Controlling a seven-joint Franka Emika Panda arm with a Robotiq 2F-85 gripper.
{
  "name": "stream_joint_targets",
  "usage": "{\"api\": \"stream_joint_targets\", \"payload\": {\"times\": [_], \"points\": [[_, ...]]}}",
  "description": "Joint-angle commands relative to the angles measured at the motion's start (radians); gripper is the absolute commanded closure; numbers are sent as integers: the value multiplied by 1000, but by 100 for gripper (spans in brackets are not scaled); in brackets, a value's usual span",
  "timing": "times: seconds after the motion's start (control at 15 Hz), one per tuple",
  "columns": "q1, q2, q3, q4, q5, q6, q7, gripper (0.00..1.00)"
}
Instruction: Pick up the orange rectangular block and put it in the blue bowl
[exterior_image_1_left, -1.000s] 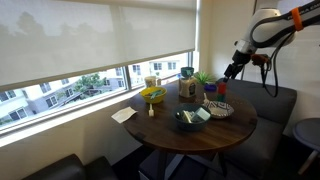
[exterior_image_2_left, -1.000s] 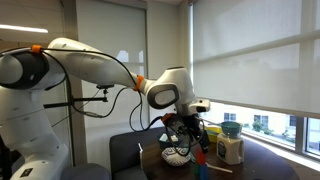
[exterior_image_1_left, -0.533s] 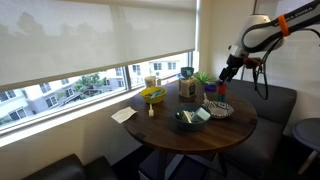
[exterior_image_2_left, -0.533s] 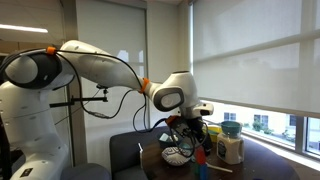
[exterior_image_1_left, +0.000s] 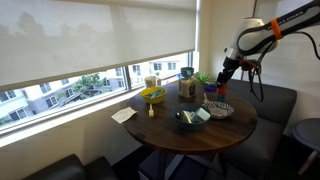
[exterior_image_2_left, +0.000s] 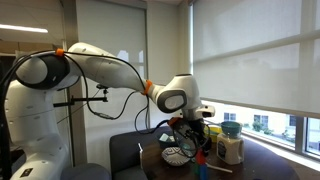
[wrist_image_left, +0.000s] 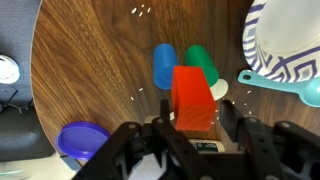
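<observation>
In the wrist view the orange rectangular block (wrist_image_left: 192, 98) rests on top of a blue and a green cylinder, right between my gripper's (wrist_image_left: 197, 122) two black fingers (wrist_image_left: 165, 128). They stand close on either side of it, and contact is not clear. In an exterior view the gripper (exterior_image_1_left: 224, 84) hangs low over the table's far right part. The blue bowl (exterior_image_1_left: 190, 120) sits near the table's middle with things inside, out of the wrist view. In an exterior view the arm (exterior_image_2_left: 178, 100) bends down over the table.
A blue cylinder (wrist_image_left: 163, 65) and a green one (wrist_image_left: 200, 60) are beneath the block. Near them are a patterned plate (wrist_image_left: 285, 40) and a round purple-blue object (wrist_image_left: 82, 140). A yellow bowl (exterior_image_1_left: 153, 95), a cream-coloured jar (exterior_image_1_left: 187, 88) and a small plant (exterior_image_1_left: 203, 78) also stand on the round table (exterior_image_1_left: 235, 128).
The arm has come down and shifted toward the table's middle, and the jaws have narrowed from wide open to close around the block.
</observation>
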Motion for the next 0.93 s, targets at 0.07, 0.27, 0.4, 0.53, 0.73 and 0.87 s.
{"api": "stream_joint_targets", "payload": {"times": [0.07,0.27,0.4,0.53,0.73,0.87], "points": [[-12,16,17,28,2,-22,-7,81],[-13,-69,25,-16,-41,-9,5,92],[-10,-164,32,-76,-85,63,-35,92],[5,-220,39,-104,-92,98,-98,92],[37,-300,24,-159,-61,191,-219,92],[31,-258,32,-106,-73,143,-170,67]]}}
